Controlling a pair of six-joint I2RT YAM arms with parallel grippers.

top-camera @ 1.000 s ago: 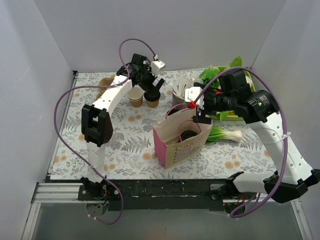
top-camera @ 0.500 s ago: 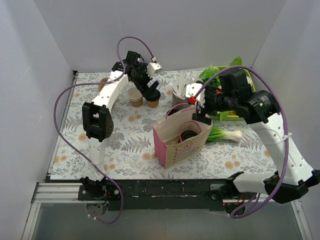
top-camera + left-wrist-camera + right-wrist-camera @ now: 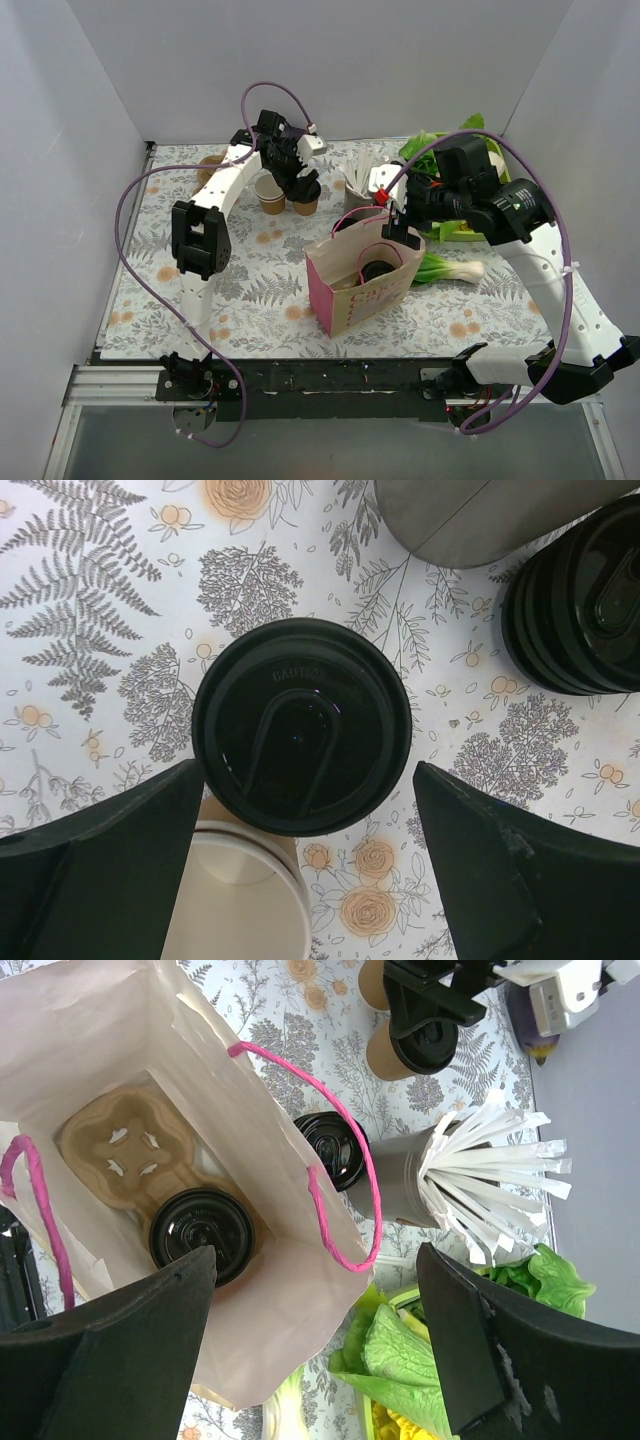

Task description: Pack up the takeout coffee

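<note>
Overhead, the takeout coffee (image 3: 306, 207) is masked by the left hand (image 3: 304, 186), far-centre on the table (image 3: 250, 290); the wrist view shows it untouched between wide fingers (image 3: 110, 865). The right hand (image 3: 315, 1260) is held wide above the paper bag (image 3: 100, 1030).

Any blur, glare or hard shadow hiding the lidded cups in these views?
Top external: even light, soft shadows. Left wrist: lidded cup sharp, faint sheen on top; fingers dark, soft-edged. Right wrist: paper bag wall bright, bagged cup readable.
</note>
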